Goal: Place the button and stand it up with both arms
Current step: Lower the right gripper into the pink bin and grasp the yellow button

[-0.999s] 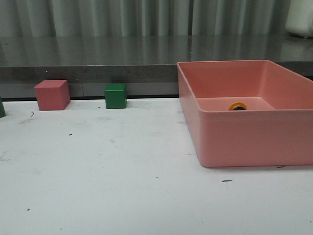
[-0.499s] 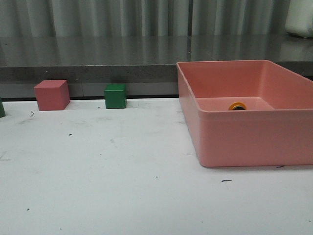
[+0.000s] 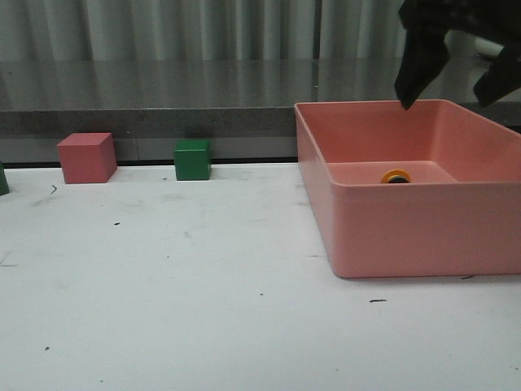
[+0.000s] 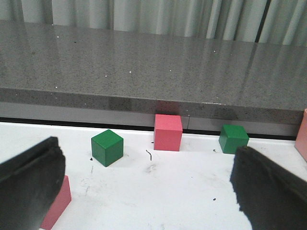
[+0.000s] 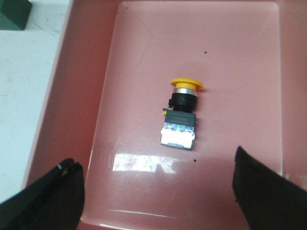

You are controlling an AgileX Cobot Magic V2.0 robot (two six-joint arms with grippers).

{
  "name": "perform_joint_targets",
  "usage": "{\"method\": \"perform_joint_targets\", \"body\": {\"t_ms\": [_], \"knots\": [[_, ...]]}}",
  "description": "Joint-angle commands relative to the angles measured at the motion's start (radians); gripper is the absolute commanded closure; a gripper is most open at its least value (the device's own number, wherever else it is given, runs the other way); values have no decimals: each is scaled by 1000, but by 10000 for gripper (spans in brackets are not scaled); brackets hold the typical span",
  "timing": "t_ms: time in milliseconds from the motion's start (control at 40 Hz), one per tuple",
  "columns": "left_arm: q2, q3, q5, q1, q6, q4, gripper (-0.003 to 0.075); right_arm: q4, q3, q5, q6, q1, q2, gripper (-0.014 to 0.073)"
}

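Button: the button (image 5: 181, 114) lies on its side on the floor of the pink bin (image 3: 407, 236), yellow cap toward the far wall.
Right end effector: the right end effector (image 3: 456, 85) hangs above the bin, fingers spread wide, holding nothing.
Left end effector: the left end effector (image 4: 144, 187) is spread wide and empty above the white worktop (image 3: 179, 277), facing 2 green cubes (image 4: 107, 147) and 2 pink cubes (image 4: 168, 132).

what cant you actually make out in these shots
- Button: in the front view the pink bin wall hides all but its yellow cap and a bit of its black body.
- Right gripper: top edge crops it in the front view.
- Left gripper: absent from the front view.
- A dark green thing: cut by the front view's left edge.
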Motion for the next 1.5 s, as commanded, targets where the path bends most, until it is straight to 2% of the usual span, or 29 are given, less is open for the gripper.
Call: {"method": "perform_joint_targets", "body": {"t_ms": [0, 375, 724, 799, 849, 874, 949, 1024, 1099, 1298, 1473], "knots": [[12, -35, -71, 3, 1, -10, 48, 4, -110, 6, 27, -6, 70, -50], [12, -35, -71, 3, 1, -10, 48, 4, -316, 59, 71, -12, 344, -50], [12, -35, -69, 3, 1, -10, 48, 4, -344, 68, 79, -20, 441, -41], [12, -35, -69, 3, 1, -10, 48, 4, -344, 68, 79, -20, 441, 34], [12, -35, -69, 3, 1, -10, 48, 4, -344, 68, 79, -20, 441, 127], [12, -35, -69, 3, 1, -10, 48, 4, -344, 68, 79, -20, 441, 200], [12, -35, -69, 3, 1, -10, 48, 4, -344, 69, 79, -20, 441, 328], [12, -35, -69, 3, 1, -10, 48, 4, -344, 69, 79, -20, 440, 414], [12, -35, -69, 3, 1, -10, 48, 4, -344, 70, 79, -20, 435, 452], [12, -35, -69, 3, 1, -10, 48, 4, -344, 83, 79, -17, 359, 453], [12, -35, -69, 3, 1, -10, 48, 4, -344, 91, 78, 3, 216, 453]]}}
